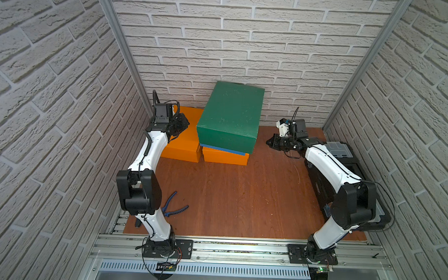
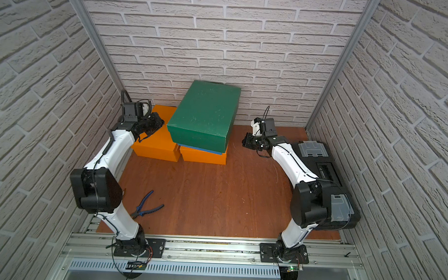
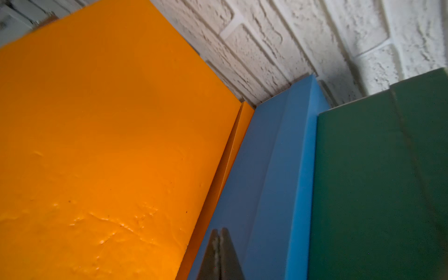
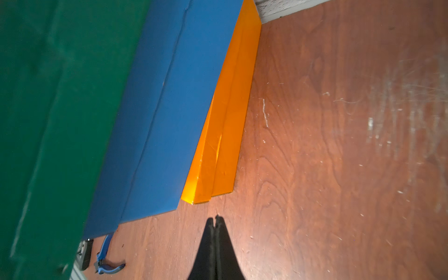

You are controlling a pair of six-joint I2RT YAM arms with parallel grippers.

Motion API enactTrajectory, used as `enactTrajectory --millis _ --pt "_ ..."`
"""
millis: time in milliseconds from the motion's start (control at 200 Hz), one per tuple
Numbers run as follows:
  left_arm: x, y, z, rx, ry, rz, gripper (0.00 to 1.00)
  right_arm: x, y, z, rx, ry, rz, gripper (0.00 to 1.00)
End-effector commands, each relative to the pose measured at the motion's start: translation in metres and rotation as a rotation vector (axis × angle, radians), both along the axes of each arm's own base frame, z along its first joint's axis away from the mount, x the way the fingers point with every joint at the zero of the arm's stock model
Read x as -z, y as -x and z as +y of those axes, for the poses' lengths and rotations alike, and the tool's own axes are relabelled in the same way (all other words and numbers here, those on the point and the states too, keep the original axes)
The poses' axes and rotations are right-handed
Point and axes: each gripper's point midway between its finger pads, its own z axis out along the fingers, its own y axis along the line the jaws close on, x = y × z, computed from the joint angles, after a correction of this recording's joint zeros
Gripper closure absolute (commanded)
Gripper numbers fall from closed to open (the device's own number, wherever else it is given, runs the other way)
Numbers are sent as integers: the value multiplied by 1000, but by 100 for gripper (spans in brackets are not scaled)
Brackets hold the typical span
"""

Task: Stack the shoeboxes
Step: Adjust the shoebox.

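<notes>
the left gripper point(image 3: 219, 233) has its two fingers pressed together on nothing; only their dull, tapered tips show in its wrist view, the rest cut off by the frame edge. in both top views the fingers are hidden under the wrist. the tips are over the lone orange box point(image 3: 101, 145), short of the stack. that orange lid, right under the hand, is glossy cardboard with small dents and wrinkles.

the right gripper point(image 4: 215, 218) is also closed and empty, a black wedge over the wooden table point(image 4: 339, 145). the table is reddish, grained and scratched white. the stack lies ahead of its tips, clearly apart.

the stack has three boxes: the bottom orange box point(image 1: 225, 158) on the table, the blue one on it, and the green box point(image 1: 230, 115) on top, slightly askew. from above the green lid, flecked with pale scuffs, covers the blue box down to a thin strip.

behind the right hand, a black toolbox point(image 1: 344, 151) lies partly hidden by the arm. blue-handled pliers point(image 1: 175, 208) lie back near the left arm's base, beside the elbow. rough white brick pattern covers the wall point(image 1: 246, 44) beyond the boxes.
</notes>
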Motion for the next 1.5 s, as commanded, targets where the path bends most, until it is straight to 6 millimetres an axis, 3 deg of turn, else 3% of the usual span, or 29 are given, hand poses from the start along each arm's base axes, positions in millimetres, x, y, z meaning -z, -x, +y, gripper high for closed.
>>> enactTrajectory --millis 0,260,445,780,995,1290,1495 --pt "-15 -18 -8 18 63 -76 99 -25 -17 20 -47 -73 -91 97" --pt "11 -28 -31 56 71 -30 99 -17 -30 56 -107 -82 -79 97" --pt "20 -25 -45 73 88 -18 99 -27 -33 74 -133 -68 -86 97" --pt "29 -15 -66 108 92 -2 99 -14 -42 67 -94 -27 -49 96" --pt "51 -3 -62 98 77 45 99 9 -41 47 -44 -33 4 95" --pt "73 9 -80 125 76 84 100 24 -36 47 -50 -46 36 95" --pt "77 19 -70 103 25 117 100 35 -34 49 -53 -55 58 95"
